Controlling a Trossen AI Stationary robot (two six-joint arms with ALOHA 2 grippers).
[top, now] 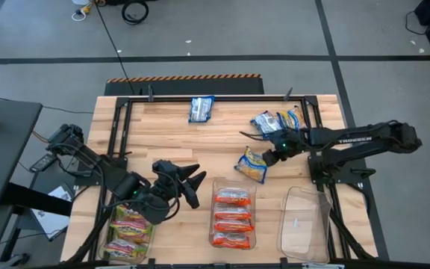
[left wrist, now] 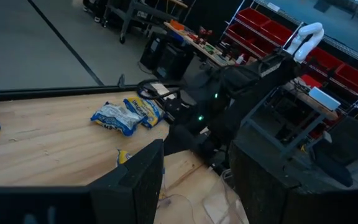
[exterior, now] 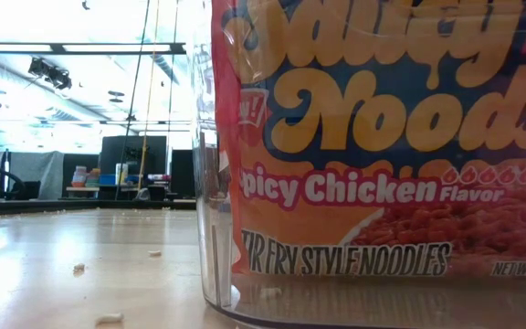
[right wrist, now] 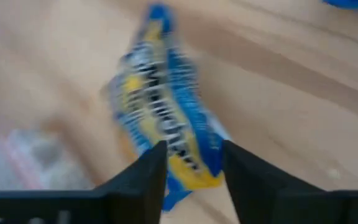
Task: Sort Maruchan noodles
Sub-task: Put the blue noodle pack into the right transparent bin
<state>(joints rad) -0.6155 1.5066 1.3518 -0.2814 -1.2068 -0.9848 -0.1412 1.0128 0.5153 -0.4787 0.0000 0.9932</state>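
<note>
Blue-and-yellow packet (right wrist: 166, 134) below right fingers (right wrist: 143, 180)

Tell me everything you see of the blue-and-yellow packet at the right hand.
The blue-and-yellow packet is a flat, crinkly plastic ramen pack, slightly crumpled and skewed. It sits beside the orange packets' bin and lies on the table. The right hand is above it, its fingers part open. Nothing touches it.

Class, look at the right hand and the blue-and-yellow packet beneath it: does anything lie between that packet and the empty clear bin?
Nothing visible does. The right hand is above the blue-and-yellow packet; only bare table separates it from the empty bin.
</note>
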